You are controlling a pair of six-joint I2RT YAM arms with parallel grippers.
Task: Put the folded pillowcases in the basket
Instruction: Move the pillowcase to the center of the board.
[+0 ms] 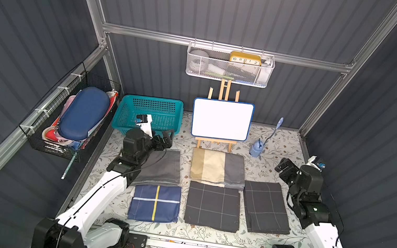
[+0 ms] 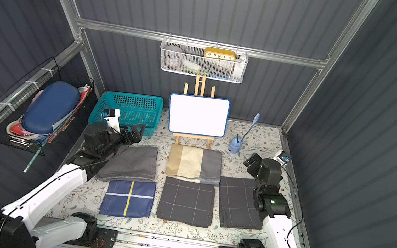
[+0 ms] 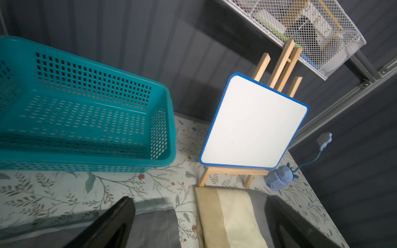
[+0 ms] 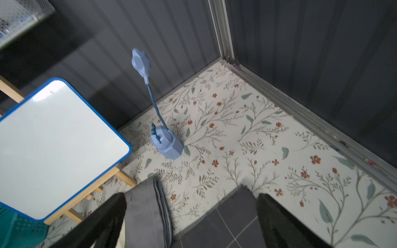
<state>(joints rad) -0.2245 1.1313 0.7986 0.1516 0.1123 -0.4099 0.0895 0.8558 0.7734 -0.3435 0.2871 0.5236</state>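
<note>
Teal basket [image 1: 153,99] empty — left gripper [image 1: 165,138] and right gripper [image 1: 283,167] both gape, holding nothing. Pinch only the grey pillowcase's [image 1: 161,169] top layer and it could unfold — or drag the navy pillowcase [image 1: 155,202].

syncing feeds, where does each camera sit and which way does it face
Top views: high in front, looking down at the table; both arms show.
Left wrist: behind the open left pincer (in shot), facing the basket and whiteboard.
Right wrist: behind the open right pincer (in shot), facing the lamp and back corner.
Shared: every view catches the whiteboard.
</note>
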